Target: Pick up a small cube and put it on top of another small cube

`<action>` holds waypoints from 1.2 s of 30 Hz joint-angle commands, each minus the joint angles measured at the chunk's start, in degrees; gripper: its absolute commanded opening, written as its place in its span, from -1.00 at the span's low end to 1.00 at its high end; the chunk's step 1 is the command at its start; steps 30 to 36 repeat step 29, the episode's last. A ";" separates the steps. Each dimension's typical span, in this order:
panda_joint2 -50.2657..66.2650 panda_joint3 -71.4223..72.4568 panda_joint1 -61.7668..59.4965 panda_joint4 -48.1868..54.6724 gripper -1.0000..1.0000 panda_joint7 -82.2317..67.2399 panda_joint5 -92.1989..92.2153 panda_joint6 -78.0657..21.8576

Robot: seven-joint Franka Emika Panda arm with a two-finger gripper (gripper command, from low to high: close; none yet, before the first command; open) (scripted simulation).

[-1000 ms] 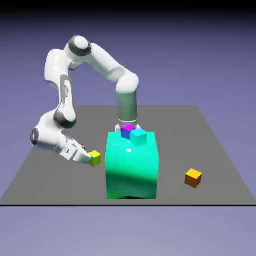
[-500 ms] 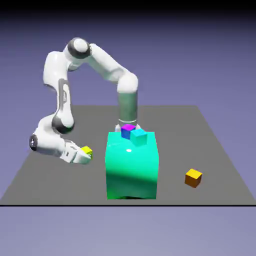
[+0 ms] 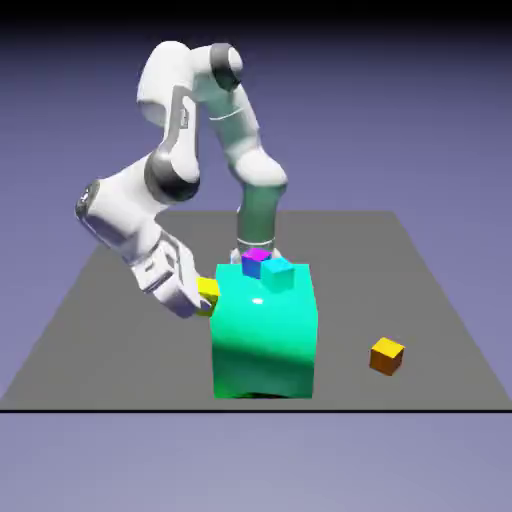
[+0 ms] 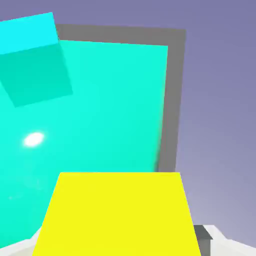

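My gripper (image 3: 200, 299) is shut on the small yellow cube (image 3: 208, 292), which it holds in the air beside the upper left edge of the big teal block (image 3: 265, 335). In the hand view the yellow cube (image 4: 117, 212) fills the bottom and hides most of the fingers; only one grey fingertip (image 4: 201, 233) shows at its right. A small cyan cube (image 3: 277, 273) and a magenta-topped cube (image 3: 255, 260) sit on the teal block's top near its far edge. The cyan cube (image 4: 32, 57) shows at the upper left of the hand view.
A small orange cube (image 3: 386, 355) lies on the grey table (image 3: 400, 290) toward the exterior view's right. The teal block (image 4: 100, 105) stands tall in the table's middle, right beside my hand.
The gripper has closed on the yellow cube, lifted it off the table and carried it up and toward the exterior view's right, next to the teal block's top edge.
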 commanded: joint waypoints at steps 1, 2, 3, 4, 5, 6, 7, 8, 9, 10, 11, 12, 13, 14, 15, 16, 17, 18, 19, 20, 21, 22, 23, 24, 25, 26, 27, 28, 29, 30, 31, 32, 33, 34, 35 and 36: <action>0.57 -1.60 2.08 0.35 -1.00 -1.03 0.70 -1.50; 1.13 -3.21 4.16 0.70 -1.00 -2.05 1.32 -3.05; 1.70 -4.81 6.23 1.04 -1.00 -3.06 1.94 -4.60; 2.27 -6.41 8.31 1.39 -1.00 -4.08 2.55 -6.15; 2.84 -8.01 10.38 1.74 -1.00 -5.10 3.17 -7.70; 3.40 -9.61 12.46 2.09 -1.00 -6.11 3.79 -9.26; 3.83 -11.36 14.54 2.39 -1.00 -7.42 4.18 -11.05; 4.22 -13.14 16.61 2.67 -1.00 -8.80 4.52 -12.90; 4.62 -14.92 18.69 2.96 -1.00 -10.18 4.86 -14.75; 5.01 -16.70 20.77 3.24 -1.00 -11.56 5.20 -16.60; 5.41 -18.49 22.84 3.52 -1.00 -12.94 5.54 -18.45; 5.80 -20.27 24.92 3.81 -1.00 -14.32 5.88 -20.30; 6.20 -22.05 27.00 4.09 -1.00 -15.70 6.22 -22.15; 6.59 -23.83 29.07 4.37 -1.00 -17.08 6.56 -24.00; 6.99 -25.61 31.15 4.66 -1.00 -18.46 6.91 -25.85; 7.38 -27.40 33.23 4.94 -1.00 -19.84 7.25 -27.70; 7.78 -29.18 35.30 5.22 -1.00 -21.22 7.59 -29.55; 8.18 -30.96 37.39 5.51 -1.00 -22.59 7.94 -31.39; 7.78 -32.30 38.25 5.42 -1.00 -24.35 7.17 -33.15; 7.78 -32.30 38.26 5.42 -1.00 -24.36 7.17 -33.15; 8.41 -32.39 38.72 3.34 -1.00 -24.80 7.38 -31.71; 9.04 -32.48 39.18 1.27 -1.00 -25.25 7.58 -30.27; 9.67 -32.57 39.65 -0.81 -1.00 -25.70 7.78 -28.83; 10.30 -32.66 40.11 -2.88 -1.00 -26.15 7.99 -27.38; 10.94 -32.75 40.58 -4.96 -1.00 -26.60 8.19 -25.94; 11.30 -32.80 40.85 -6.16 -1.00 -26.86 8.31 -25.11; 11.30 -32.80 40.85 -6.16 1.00 -26.86 8.31 -25.11; 11.30 -32.80 40.85 -6.16 1.00 -26.86 8.31 -25.11; 10.67 -32.71 40.38 -4.09 1.00 -26.41 8.11 -26.55; 10.67 -32.71 40.38 -4.09 1.00 -26.41 8.11 -26.55; 10.67 -32.71 40.38 -4.09 1.00 -26.41 8.11 -26.55; 10.67 -32.71 40.38 -4.09 1.00 -26.41 8.11 -26.55; 10.67 -32.71 40.38 -4.09 1.00 -26.41 8.11 -26.55; 10.67 -32.71 40.38 -4.09 1.00 -26.41 8.11 -26.55; 10.67 -32.71 40.38 -4.09 1.00 -26.41 8.11 -26.55; 10.67 -32.71 40.38 -4.09 1.00 -26.41 8.11 -26.55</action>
